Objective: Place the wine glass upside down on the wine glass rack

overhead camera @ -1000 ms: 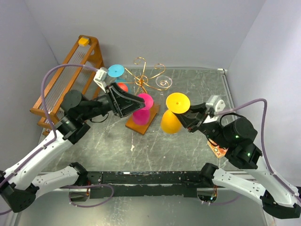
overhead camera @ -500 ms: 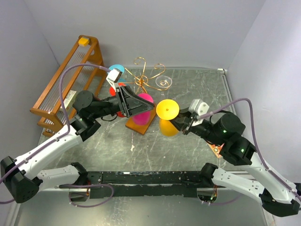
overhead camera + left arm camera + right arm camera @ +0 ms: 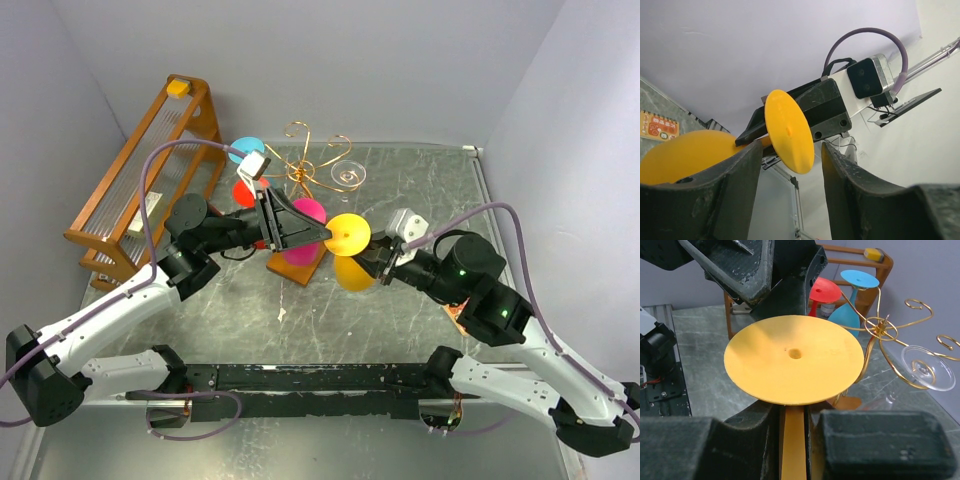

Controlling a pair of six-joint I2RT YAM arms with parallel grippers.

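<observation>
The yellow wine glass (image 3: 355,272) is upside down, its foot disc (image 3: 348,233) on top. My right gripper (image 3: 373,257) is shut on its stem (image 3: 794,440), just under the foot (image 3: 794,359). My left gripper (image 3: 318,232) is open, and its fingertips (image 3: 735,195) straddle the edge of the foot disc (image 3: 788,131) without touching it. The wine glass rack (image 3: 305,165), gold wire on a brown wooden base (image 3: 300,268), stands just behind and left of the glass. Pink (image 3: 305,215), red (image 3: 243,190), blue (image 3: 245,150) and clear (image 3: 348,175) glasses hang on it.
A tall orange-brown wooden frame (image 3: 150,170) with slatted rails stands at the back left by the wall. A small orange card (image 3: 462,318) lies on the table under my right arm. The walls close in on three sides.
My right gripper has carried the yellow glass left, toward the rack. My left gripper has moved right, and its open fingers now reach the glass's foot.
</observation>
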